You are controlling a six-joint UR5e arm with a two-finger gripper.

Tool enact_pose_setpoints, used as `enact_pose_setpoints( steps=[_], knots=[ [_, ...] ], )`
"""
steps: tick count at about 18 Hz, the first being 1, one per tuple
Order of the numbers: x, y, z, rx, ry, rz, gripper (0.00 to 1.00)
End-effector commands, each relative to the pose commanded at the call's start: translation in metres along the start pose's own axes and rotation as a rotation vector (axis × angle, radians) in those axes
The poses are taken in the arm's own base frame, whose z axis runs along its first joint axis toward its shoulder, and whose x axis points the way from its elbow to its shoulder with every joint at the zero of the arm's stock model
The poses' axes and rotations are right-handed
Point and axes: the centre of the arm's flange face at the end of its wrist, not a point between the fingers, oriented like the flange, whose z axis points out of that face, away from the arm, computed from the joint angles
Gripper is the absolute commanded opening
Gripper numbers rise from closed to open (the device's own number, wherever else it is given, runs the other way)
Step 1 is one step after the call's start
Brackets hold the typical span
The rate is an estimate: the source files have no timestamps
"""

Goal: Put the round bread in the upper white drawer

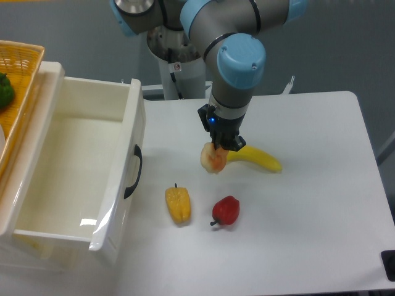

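Now round bread [214, 159] between jaws

even, bright overhead light; soft short shadows under objects on the desk [308, 203]; a small glare patch inside the upper white drawer [89, 221]; the round bread [213, 158] slightly blurred.

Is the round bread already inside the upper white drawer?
No, the round bread hangs in the gripper above the table, and the upper white drawer holds nothing.

Hand [217, 148] gripping round bread [213, 159], upper white drawer [74, 166] open, banana [259, 159] behind
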Motion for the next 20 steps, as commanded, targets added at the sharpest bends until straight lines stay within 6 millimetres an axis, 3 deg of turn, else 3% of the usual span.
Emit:
enact_pose_setpoints(
  steps=[14,20],
  knots=[
    [0.001,-0.004,-0.005,0.009,-0.005,-0.091,0.1],
    [0.001,-0.01,-0.02,0.012,-0.013,-0.163,0.1]
  ],
)
